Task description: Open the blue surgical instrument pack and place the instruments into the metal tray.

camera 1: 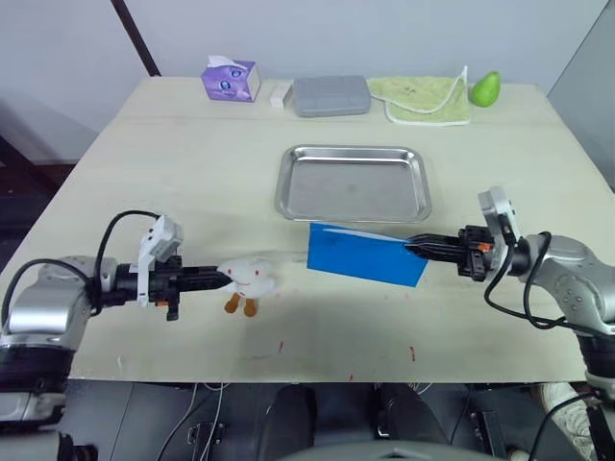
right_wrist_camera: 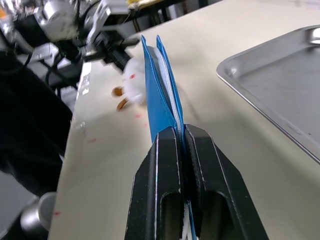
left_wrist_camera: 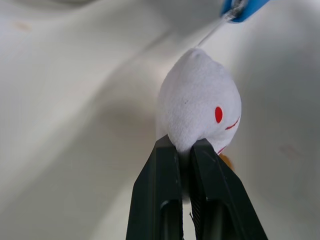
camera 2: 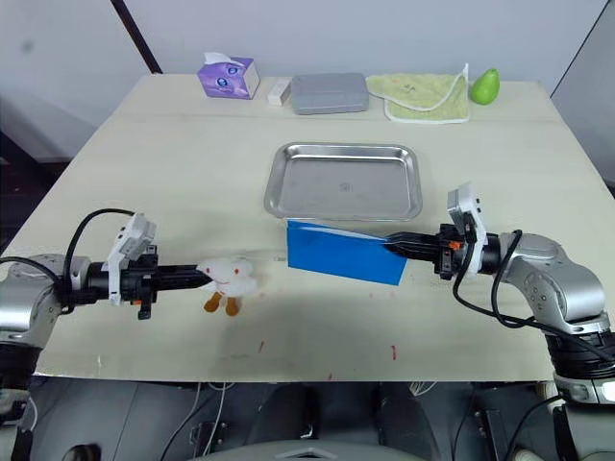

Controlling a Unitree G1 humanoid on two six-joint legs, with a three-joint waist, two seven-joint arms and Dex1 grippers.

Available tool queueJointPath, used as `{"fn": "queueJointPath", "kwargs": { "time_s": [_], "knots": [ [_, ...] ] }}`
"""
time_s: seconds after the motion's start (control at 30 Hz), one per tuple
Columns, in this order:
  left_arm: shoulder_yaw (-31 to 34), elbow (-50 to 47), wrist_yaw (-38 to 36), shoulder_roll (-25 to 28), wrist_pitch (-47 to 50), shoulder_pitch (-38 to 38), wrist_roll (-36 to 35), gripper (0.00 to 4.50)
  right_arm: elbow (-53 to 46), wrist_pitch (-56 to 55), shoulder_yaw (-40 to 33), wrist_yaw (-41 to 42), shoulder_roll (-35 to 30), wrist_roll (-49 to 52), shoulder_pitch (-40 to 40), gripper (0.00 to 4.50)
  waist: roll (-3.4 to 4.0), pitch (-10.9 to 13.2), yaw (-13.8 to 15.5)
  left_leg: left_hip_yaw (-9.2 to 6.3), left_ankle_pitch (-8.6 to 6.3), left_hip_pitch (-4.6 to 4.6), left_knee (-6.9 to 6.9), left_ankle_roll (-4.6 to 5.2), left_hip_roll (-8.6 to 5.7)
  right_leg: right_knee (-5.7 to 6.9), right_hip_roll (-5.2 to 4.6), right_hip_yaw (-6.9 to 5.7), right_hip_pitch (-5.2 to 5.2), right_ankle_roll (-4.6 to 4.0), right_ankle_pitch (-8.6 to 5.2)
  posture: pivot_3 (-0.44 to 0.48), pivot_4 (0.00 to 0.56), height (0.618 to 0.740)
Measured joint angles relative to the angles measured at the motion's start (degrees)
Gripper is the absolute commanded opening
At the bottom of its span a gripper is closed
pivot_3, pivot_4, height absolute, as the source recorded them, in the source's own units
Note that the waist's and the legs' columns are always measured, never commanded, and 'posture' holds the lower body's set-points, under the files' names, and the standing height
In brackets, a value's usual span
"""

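Arms reach inward from both sides of the pale wooden table [camera 1: 192,173], each stretched low and nearly level over its near half. The right gripper [camera 1: 419,249] points leftward with its forearm extended from the right edge; its two black fingers [right_wrist_camera: 160,190] are pinched tight on the right edge of the blue surgical instrument pack [camera 1: 365,254], which stands on edge, lifted and slightly tilted, its two blue covers a little apart with pale lining between them. The pack sits just on the near side of the metal tray [camera 1: 354,182], which lies flat at the table's centre. The left gripper [camera 1: 223,278] points rightward, fingers clamped on a small white plush toy [camera 1: 252,276] with a red eye and orange feet; a thin cord runs from the toy toward the pack's left corner. Along the far edge lie a purple tissue box [camera 1: 231,79], a grey case [camera 1: 331,95], a white-trimmed green cloth [camera 1: 423,98] and a green pear [camera 1: 485,88].
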Motion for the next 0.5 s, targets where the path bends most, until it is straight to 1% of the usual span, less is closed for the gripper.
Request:
{"fn": "queueJointPath", "kwargs": {
  "time_s": [0.03, 0.1, 0.2, 0.5],
  "knots": [
    [-0.9, 0.3, 0.8, -0.7, -2.7, -2.4, 1.9, 0.05, 0.0, -0.3, 0.4, 0.0, 0.0, -0.6, 0.0, 0.0, 0.0, 0.0, 0.2, 0.03, 0.0, -0.02, 0.02, 0.0, 0.0, -0.01, 0.0, 0.04, 0.0, 0.01, 0.0, 0.0, 0.15, 0.74],
    [-1.5, 0.3, 0.9, -0.8, -4.1, -3.3, 2.8, 0.05, 0.0, -0.5, 0.8, 0.0, 0.0, -1.2, -0.1, 0.0, 0.0, 0.0, 0.2, 0.07, 0.0, -0.01, 0.02, 0.0, 0.0, -0.02, 0.0, 0.07, 0.0, 0.01, 0.01, 0.0, 0.15, 0.74],
    [-3.0, 0.5, 2.1, -2.9, -7.8, -5.2, 5.5, 0.05, 0.0, -1.4, 2.1, 0.0, -0.2, -3.6, -0.1, 0.0, 0.0, 0.0, 0.1, 0.07, 0.0, -0.06, 0.02, 0.0, 0.0, 0.01, 0.01, 0.07, -0.09, 0.01, 0.0, 0.0, 0.15, 0.74],
    [-8.4, 6.1, 4.2, -6.2, -23.4, -12.4, 15.6, 0.05, 0.8, -2.3, 4.3, 0.3, -1.3, -8.3, -1.9, 0.0, 0.0, 0.0, 0.1, 0.09, 0.0, -0.06, 0.04, 0.0, 0.0, 0.04, 0.03, 0.09, -0.1, 0.01, 0.01, 0.0, 0.15, 0.74]
  ]
}}
